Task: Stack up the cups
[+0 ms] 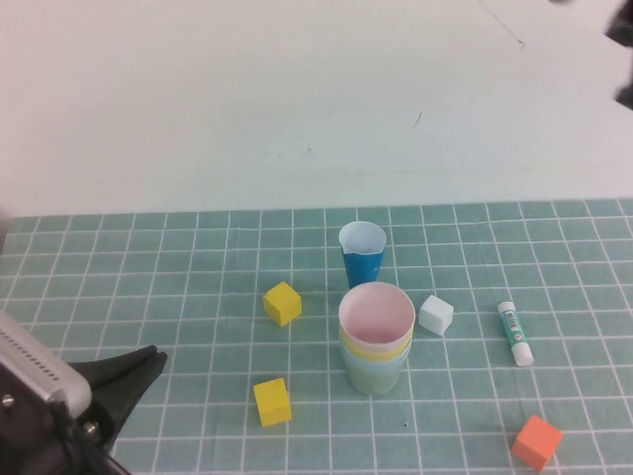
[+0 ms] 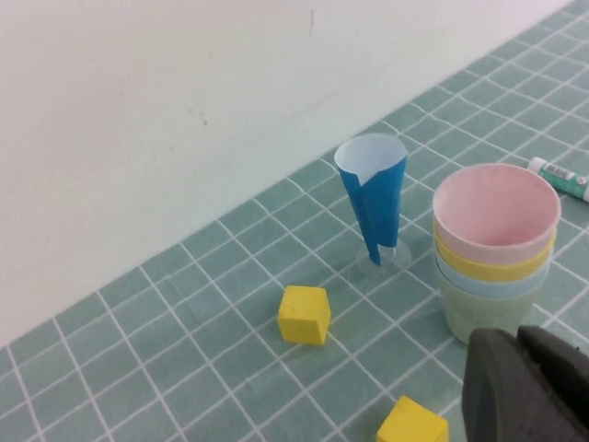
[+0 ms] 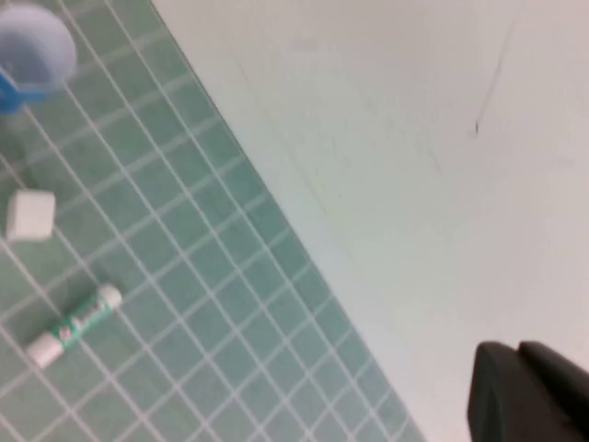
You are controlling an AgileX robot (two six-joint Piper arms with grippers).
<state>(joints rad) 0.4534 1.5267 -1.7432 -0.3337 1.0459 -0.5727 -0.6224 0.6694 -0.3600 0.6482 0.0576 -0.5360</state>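
Note:
The four cups stand nested in one stack at the middle of the green mat. The pink cup point(image 1: 376, 309) is on top, then the yellow cup point(image 1: 346, 345), the light blue cup point(image 1: 348, 357), and the pale green cup point(image 1: 376, 380) at the bottom. The stack also shows in the left wrist view, pink cup point(image 2: 497, 214) uppermost. My left gripper point(image 1: 148, 362) is shut and empty at the near left, apart from the stack; it also shows in the left wrist view point(image 2: 521, 343). My right gripper point(image 3: 515, 357) is shut and empty, over the white surface beyond the mat's far right.
A dark blue cone cup point(image 1: 362, 259) stands just behind the stack. Two yellow cubes point(image 1: 282, 303) point(image 1: 272, 402) lie left of it. A white cube point(image 1: 435, 314), a glue stick point(image 1: 515, 333) and an orange cube point(image 1: 536, 441) lie to the right.

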